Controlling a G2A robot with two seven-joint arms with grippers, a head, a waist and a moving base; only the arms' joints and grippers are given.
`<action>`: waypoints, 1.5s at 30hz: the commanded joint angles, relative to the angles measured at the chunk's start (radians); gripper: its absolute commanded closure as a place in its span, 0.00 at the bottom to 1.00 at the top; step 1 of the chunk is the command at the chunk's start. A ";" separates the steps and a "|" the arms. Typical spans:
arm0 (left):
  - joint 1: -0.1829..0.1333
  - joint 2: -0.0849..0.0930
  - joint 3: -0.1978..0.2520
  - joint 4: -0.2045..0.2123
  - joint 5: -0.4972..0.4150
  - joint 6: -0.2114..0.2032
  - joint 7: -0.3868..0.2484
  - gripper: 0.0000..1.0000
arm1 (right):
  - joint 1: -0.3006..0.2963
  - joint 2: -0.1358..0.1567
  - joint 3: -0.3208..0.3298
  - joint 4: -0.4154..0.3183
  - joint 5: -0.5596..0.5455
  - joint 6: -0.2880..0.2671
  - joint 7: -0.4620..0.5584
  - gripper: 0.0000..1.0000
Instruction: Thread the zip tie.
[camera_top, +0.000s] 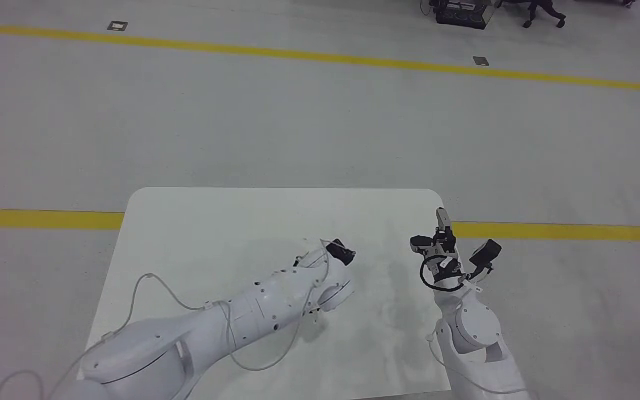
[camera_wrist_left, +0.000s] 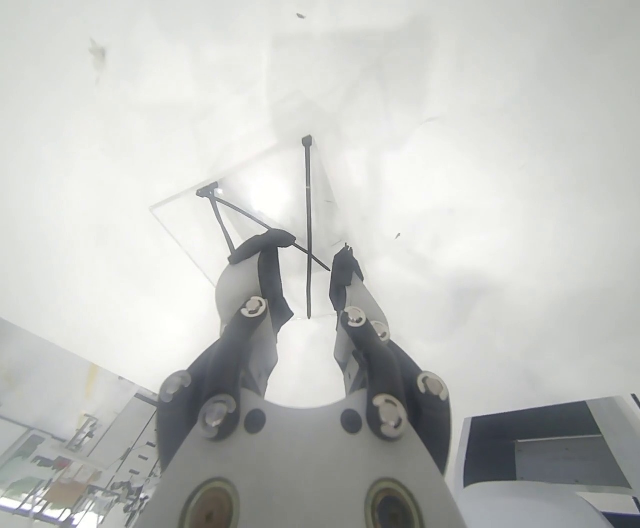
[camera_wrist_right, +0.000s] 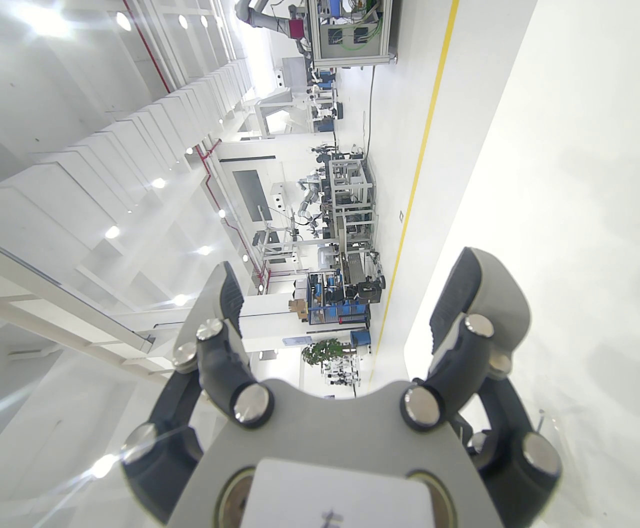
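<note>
A straight black plastic zip tie (camera_wrist_left: 308, 210) lay flat on a clear rectangular plastic sheet (camera_wrist_left: 185, 220), its square head at the end far from the arm and its tail running back between the gripper's fingers. A second black zip tie (camera_wrist_left: 208, 191) lay beside it on the same sheet, bent into a narrow V. Its head sat near a sheet corner, and one of its strands crossed over the straight tie near that tie's tail end.

The left gripper (camera_wrist_left: 307, 252) hung directly above the crossing with its fingers apart, closed on nothing. One black-padded finger (camera_wrist_left: 265, 245) overlapped the V-shaped tie's strands in the left wrist view; whether it touched them could not be told. The other finger sat just beside the crossed strands.

The sheet rested on a white surface with rounded corners (camera_top: 200, 240), and in the top view the left arm reached to about its middle.

The right gripper (camera_wrist_right: 345, 295) was well apart from the ties, near the surface's right edge. Its fingers were spread wide and empty, and it pointed out along that edge toward the room. A yellow floor line (camera_top: 60, 218) ran behind the surface.
</note>
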 joint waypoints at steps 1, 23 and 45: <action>0.001 -0.006 0.001 0.012 0.003 0.000 0.003 0.80 | 0.000 0.000 0.000 0.000 0.000 0.000 0.000 0.00; 0.007 -0.052 -0.003 0.087 0.042 0.009 0.021 0.85 | 0.000 0.000 0.000 0.000 0.000 0.000 0.000 0.00; 0.015 -0.068 -0.031 0.099 0.083 0.021 0.028 1.00 | 0.000 0.000 0.000 0.000 0.000 0.000 0.000 0.00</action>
